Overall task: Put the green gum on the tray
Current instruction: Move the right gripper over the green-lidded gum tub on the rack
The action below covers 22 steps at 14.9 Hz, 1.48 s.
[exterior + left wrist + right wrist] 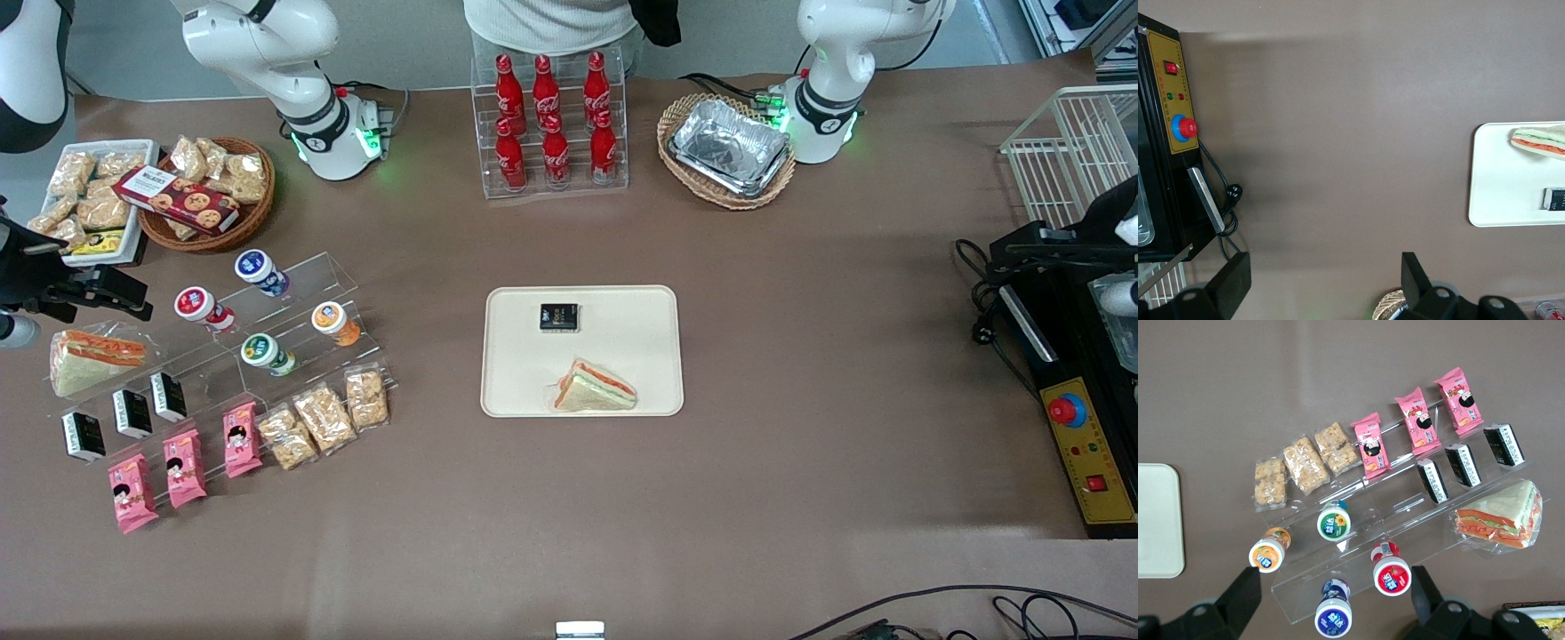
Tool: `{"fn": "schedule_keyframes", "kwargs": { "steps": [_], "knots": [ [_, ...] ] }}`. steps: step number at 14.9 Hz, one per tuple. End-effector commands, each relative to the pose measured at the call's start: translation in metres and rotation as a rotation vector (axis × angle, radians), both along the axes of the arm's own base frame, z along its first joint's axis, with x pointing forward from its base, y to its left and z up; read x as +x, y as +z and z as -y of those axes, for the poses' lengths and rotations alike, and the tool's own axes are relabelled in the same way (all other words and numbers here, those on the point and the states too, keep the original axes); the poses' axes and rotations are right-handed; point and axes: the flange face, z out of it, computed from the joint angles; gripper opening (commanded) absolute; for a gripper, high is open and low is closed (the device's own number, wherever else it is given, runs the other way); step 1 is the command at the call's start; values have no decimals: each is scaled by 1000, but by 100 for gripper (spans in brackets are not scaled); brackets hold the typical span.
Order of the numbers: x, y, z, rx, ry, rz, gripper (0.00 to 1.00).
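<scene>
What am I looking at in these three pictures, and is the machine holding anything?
These show two white robot arms bolted to a brown table. One picture looks down from the front; the other two come from cameras on each arm's wrist.

The working arm's tool hangs above a clear stepped display stand, fingers open, holding nothing. On that stand sits the small round green-labelled gum canister with a white lid, beside an orange-labelled canister, with red-labelled and blue-labelled ones on the step farther from the front camera.

At mid-table lies the large flat cream rectangular plastic tray, already carrying a wrapped triangular sandwich and a small black packet. The green gum is not yet on it.
</scene>
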Motion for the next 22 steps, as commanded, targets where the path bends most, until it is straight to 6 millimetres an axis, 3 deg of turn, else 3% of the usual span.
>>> {"fn": "schedule_keyframes", "kwargs": {
  "steps": [1, 4, 6, 9, 11, 14, 16, 22],
  "knots": [
    [-3, 0, 0, -10, 3, -7, 100],
    [-4, -5, -1, -10, 14, -33, 100],
    [4, -23, -4, -19, 19, -66, 100],
    [-1, -20, -7, -16, 26, -67, 100],
    [-21, -28, -14, -1, 39, -68, 100],
    [-83, -43, -31, 29, 85, 23, 100],
    [-100, -53, -36, 34, 100, 40, 100],
    [-88, -76, -14, 33, 87, 6, 100]
  ]
}}
